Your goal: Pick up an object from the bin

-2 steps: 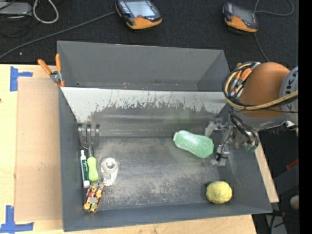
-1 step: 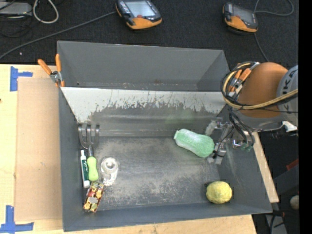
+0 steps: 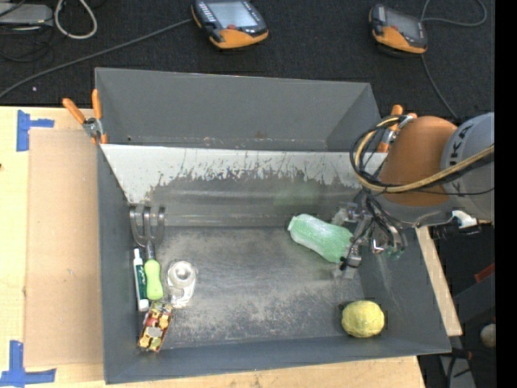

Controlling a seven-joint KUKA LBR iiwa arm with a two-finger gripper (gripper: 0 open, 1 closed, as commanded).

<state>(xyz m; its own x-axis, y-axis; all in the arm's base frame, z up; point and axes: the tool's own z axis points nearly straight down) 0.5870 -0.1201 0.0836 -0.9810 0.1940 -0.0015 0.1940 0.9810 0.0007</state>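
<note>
your gripper [image 3: 349,257] touches the right end of the pale green lump [image 3: 317,237]; open or clamped, you can't tell.

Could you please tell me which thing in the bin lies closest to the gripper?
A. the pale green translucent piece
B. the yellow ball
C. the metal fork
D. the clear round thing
A: the pale green translucent piece reaches right up to the gripper at the bin's right side, while the yellow ball sits apart near the lower right corner.
</note>
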